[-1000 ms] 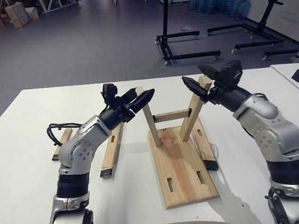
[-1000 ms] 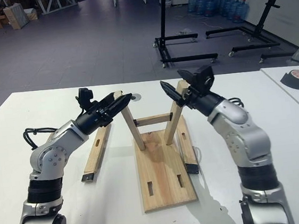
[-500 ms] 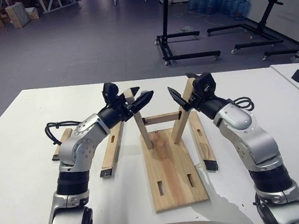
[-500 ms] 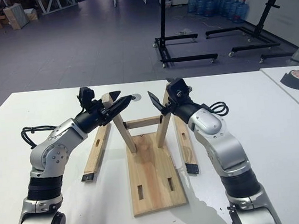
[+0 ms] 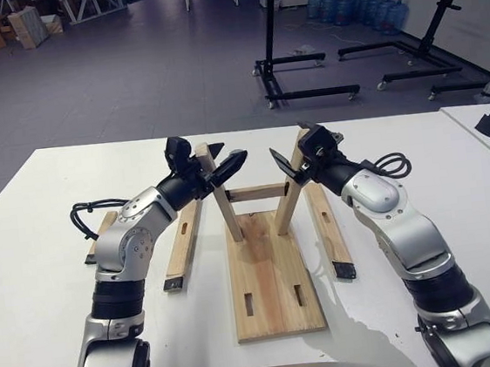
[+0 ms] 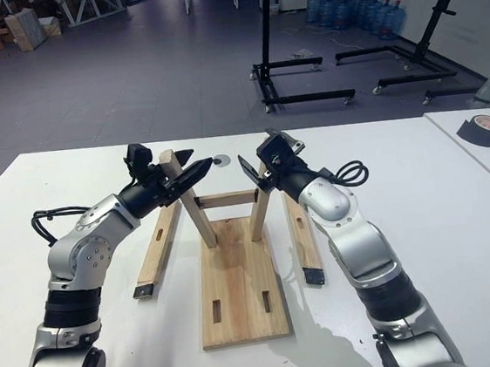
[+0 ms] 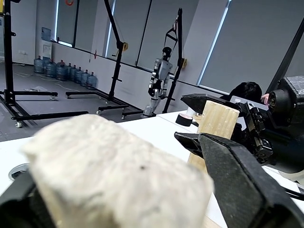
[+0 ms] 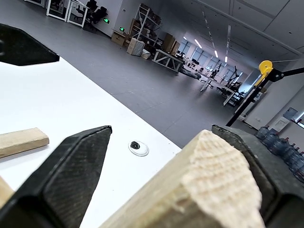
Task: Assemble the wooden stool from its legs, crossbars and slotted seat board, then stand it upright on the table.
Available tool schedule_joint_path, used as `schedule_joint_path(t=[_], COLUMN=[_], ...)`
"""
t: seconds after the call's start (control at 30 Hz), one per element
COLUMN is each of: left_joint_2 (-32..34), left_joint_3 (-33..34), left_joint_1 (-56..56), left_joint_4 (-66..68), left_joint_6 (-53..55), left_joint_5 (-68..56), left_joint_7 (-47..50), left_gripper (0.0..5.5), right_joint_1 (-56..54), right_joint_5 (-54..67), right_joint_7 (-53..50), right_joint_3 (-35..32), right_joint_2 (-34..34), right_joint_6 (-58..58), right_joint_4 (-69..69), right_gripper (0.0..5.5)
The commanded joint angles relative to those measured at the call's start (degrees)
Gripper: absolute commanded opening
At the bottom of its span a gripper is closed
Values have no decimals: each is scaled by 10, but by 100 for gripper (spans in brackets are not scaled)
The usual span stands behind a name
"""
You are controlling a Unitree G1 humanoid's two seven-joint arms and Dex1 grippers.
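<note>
The right gripper point(image 5: 288, 148) stands apart around the top of the right leg point(image 5: 289, 198), with one finger point(image 8: 251, 152) against the wood and the other clear of it (more a nudge than a hold). The left gripper point(image 5: 223, 157) has the top of the left leg point(image 5: 220, 199) inside it; whether it is clamped or only bracketing the leg, I cannot tell. Both legs rise, splayed outward, from the far slots of the seat board point(image 5: 271, 277), which lies flat on the table point(image 5: 45, 283), and a crossbar point(image 5: 255, 193) ties them together.

The likeliest trouble, I judge, is sideways force. If the arms draw apart, the crossbar may pop from its joints. If one pushes harder, a leg may lever out of its slot or tip the pair over. Nothing pins the seat board (it simply rests there), so it may skid into the loose leg point(image 5: 331, 231) lying just beside it.
</note>
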Motion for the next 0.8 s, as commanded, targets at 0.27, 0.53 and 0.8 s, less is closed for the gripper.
schedule_joint_path(t=[0.27, 0.53, 0.8], left_joint_2=[-14, -1, 23], left_joint_3=[-12, 4, 39], left_joint_1=[-12, -9, -16], left_joint_4=[31, 15, -17], left_joint_6=[0, -13, -8], left_joint_5=[5, 14, 12], left_joint_7=[-13, -7, 0], left_gripper=[388, 388, 388], right_joint_1=[-3, -7, -55], right_joint_5=[54, 26, 42], right_joint_7=[79, 30, 8], right_joint_3=[33, -43, -121], right_joint_2=[47, 67, 71], right_joint_6=[13, -37, -44], right_joint_4=[16, 17, -1], right_gripper=[382, 382, 382])
